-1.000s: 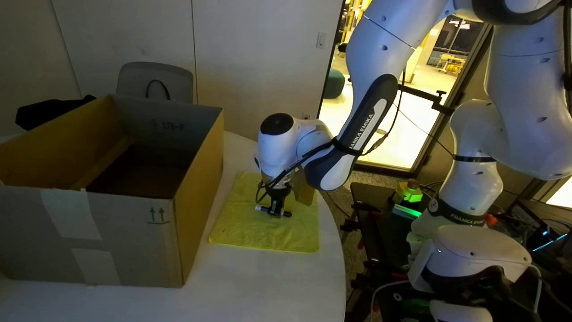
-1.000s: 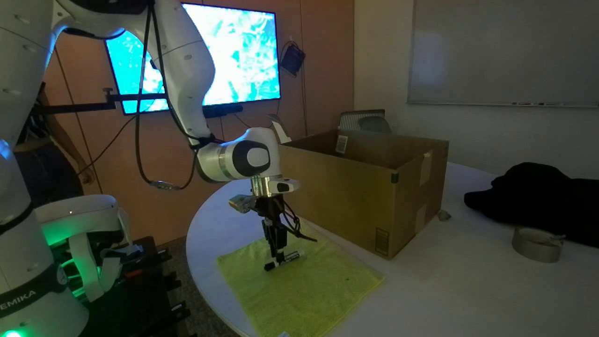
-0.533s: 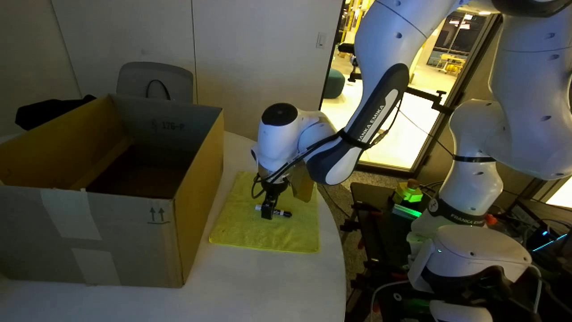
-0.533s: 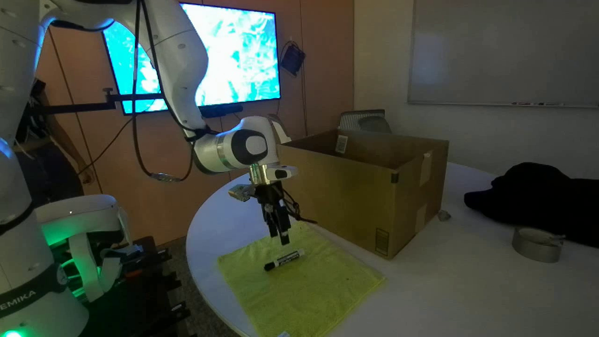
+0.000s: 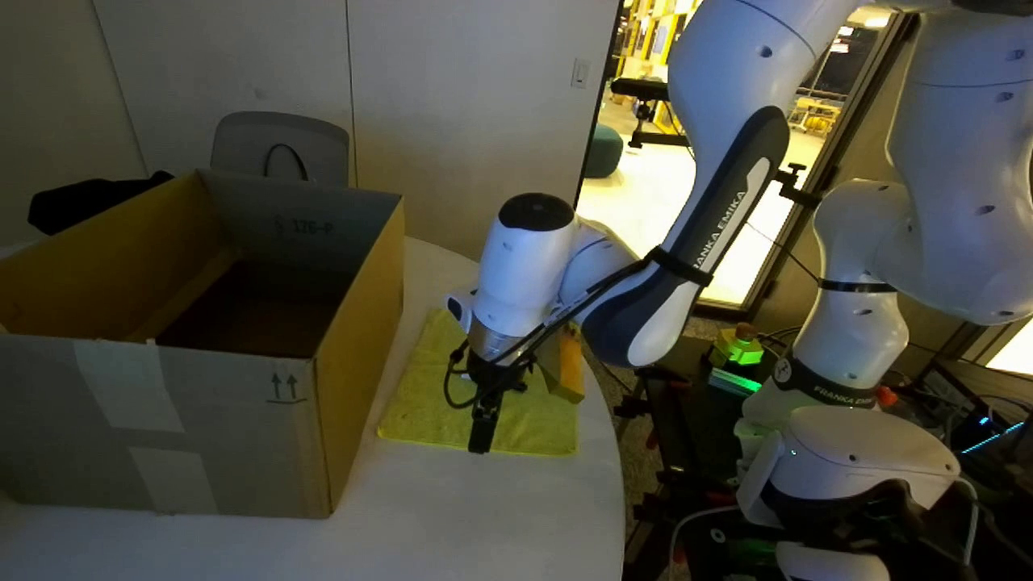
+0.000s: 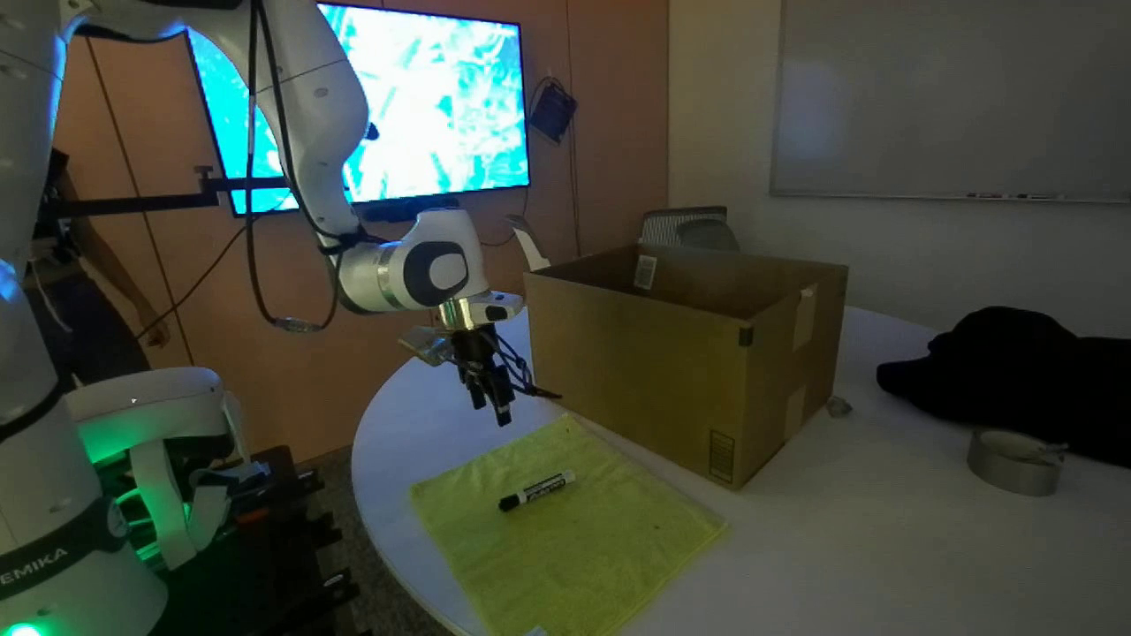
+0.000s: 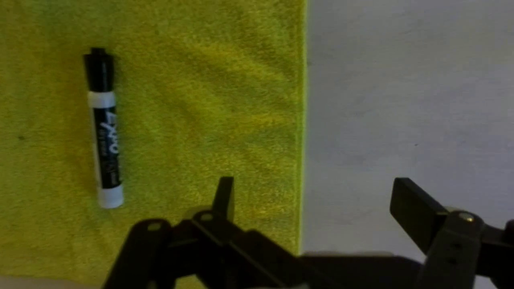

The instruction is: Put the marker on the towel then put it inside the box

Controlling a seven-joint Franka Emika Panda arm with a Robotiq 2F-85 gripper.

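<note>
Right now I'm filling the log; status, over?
Fingers open, empty. Marker lying on towel, not yet in box. Box wall likely in the way; lift over.

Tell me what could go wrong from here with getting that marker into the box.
In the wrist view, the open gripper sits to one side of the marker, so closing there would likely miss. The marker lies on the towel, so a low grasp might pinch both. The box stands tall beside the towel, so a low carry could bump it.

The arm (image 5: pixel 718 101) is white, tool (image 7: pixel 314 180) apparently black.
</note>
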